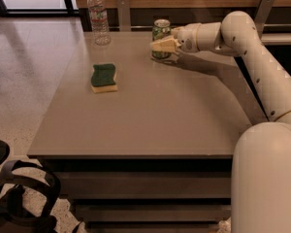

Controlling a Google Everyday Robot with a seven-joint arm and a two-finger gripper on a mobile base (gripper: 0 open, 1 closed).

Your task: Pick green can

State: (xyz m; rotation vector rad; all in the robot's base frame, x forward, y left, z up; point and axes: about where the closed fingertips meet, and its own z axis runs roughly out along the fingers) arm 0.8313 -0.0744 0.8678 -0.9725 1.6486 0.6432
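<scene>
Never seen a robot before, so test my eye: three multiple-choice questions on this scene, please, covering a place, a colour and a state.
1. Where is the gripper?
A. raised high overhead
B. at the green can
C. tucked away down low

2. What colour is the top of the sponge?
A. green
B. red
C. blue

3. How is the water bottle placed?
A. lying down
B. upside down
C. upright

Answers:
1 B, the arm reaches across to the can's side.
2 A, a green layer lies over a yellow base.
3 C, its cap is uppermost.
</scene>
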